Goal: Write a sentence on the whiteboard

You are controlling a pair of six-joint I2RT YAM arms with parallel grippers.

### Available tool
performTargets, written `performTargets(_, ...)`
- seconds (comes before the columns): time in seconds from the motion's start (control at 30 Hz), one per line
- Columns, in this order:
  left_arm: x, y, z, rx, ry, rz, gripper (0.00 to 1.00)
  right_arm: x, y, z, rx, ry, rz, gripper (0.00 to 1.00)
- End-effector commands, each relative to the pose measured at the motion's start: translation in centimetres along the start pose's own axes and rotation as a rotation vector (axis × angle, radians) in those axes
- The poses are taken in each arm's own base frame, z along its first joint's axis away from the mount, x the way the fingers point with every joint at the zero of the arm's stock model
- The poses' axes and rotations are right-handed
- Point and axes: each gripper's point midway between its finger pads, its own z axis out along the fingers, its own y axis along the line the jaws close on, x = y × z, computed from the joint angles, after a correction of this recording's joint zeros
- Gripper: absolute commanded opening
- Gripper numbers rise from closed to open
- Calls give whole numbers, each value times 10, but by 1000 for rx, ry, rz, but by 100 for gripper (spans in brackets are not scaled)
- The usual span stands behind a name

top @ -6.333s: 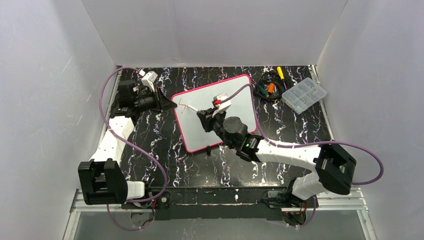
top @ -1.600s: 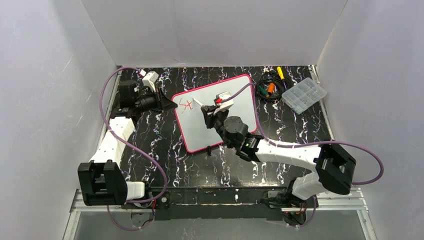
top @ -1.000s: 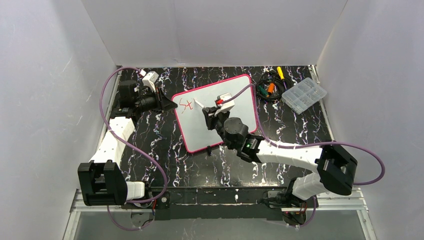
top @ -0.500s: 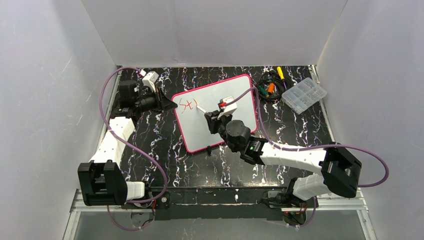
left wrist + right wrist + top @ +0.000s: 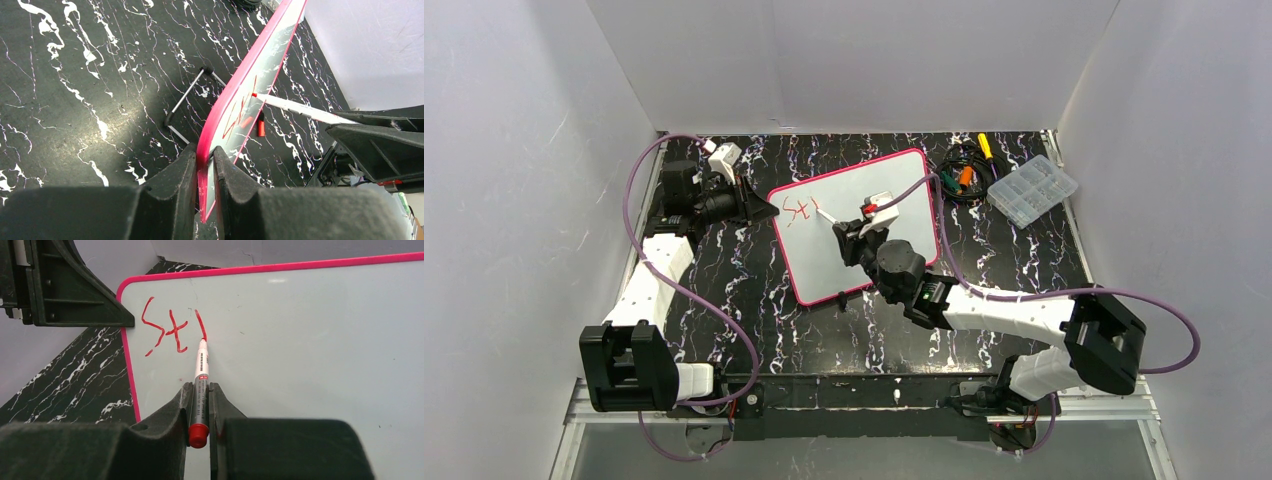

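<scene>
Nearest us, we see the right gripper (image 5: 200,390) clamped on a red marker (image 5: 201,365), its tip touching the whiteboard (image 5: 310,340) at the foot of a red stroke. The sentence (image 5: 170,330) reads "St" plus that stroke, near the board's corner. Beyond, the left gripper (image 5: 205,160) pinches the board's pink edge mid-table (image 5: 754,300). Farthest right lie a clear box (image 5: 1032,190) and cables (image 5: 959,178).

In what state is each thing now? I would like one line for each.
Whiteboard: gripped at one edge, mostly blank.
Sentence: only begun, "St" and one more stroke.
Marker: uncapped, tip on the board.
Left gripper: shut on the whiteboard's edge.
Right gripper: shut on the marker.
Box: looks closed.
</scene>
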Motion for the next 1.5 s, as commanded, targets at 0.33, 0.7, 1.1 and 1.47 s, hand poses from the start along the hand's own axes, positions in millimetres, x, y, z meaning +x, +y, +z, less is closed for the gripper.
performTargets(0.33, 10, -15, -4, 40, 24, 6, 0, -42, 0, 10, 39, -137, 25, 1)
performTargets(0.7, 10, -15, -4, 41, 23, 6, 0, -43, -7, 9, 73, -146, 23, 1)
performTargets(1.1, 9, -15, -4, 40, 22, 8, 0, -49, -3, 2, 28, -154, 34, 1)
performTargets(1.47, 9, -15, -5, 33, 17, 12, 0, -51, -4, -6, -12, -144, 29, 1)
